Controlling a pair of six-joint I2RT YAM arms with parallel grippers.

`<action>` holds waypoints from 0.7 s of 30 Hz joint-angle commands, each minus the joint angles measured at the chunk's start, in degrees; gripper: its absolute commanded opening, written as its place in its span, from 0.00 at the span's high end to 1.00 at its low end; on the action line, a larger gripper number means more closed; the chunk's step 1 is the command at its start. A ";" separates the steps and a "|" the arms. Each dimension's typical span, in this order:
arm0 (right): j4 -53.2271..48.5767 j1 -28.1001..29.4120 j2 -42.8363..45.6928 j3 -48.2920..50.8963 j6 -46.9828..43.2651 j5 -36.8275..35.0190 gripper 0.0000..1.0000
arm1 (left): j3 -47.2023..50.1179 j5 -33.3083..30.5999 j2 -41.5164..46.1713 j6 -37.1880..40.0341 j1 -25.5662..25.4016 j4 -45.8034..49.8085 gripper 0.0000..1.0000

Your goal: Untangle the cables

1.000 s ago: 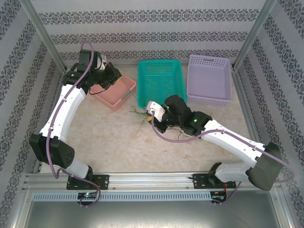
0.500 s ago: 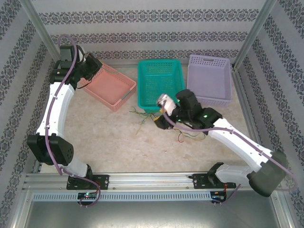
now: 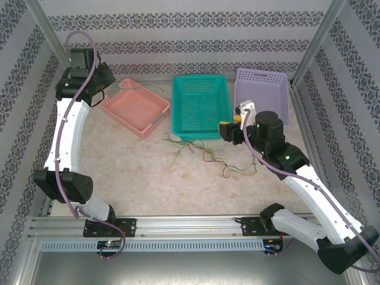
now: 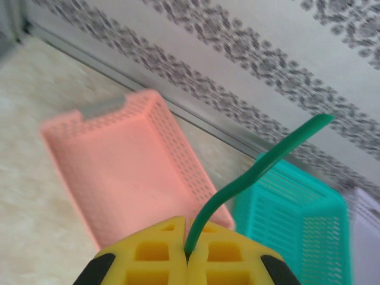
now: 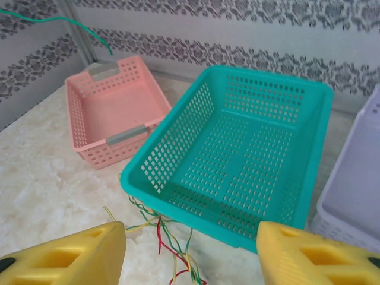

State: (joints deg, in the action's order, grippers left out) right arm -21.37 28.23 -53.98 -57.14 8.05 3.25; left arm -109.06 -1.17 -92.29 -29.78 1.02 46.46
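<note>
- Now cables (image 3: 190,144) sprawl left-right before the teal basket (image 3: 199,104).
- Right jaws, wide and empty, hover nearer, off its right corner.
- Left jaws pinch one green cable (image 4: 291,141).

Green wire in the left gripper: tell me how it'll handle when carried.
Probably semi-floppy: the green wire stands up from the left gripper yet curves along its length. Likely very light, being so thin. Might slip: pinched at one spot.
</note>
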 commanded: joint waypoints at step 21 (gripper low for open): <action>-1.64 2.36 -6.56 0.78 6.66 0.05 0.42 | -19.16 -2.89 -35.43 17.95 1.97 10.18 1.00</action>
State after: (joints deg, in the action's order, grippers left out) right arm -21.96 29.89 -60.25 -55.24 13.80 2.83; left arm -124.73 -6.04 -125.08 -14.74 2.74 53.65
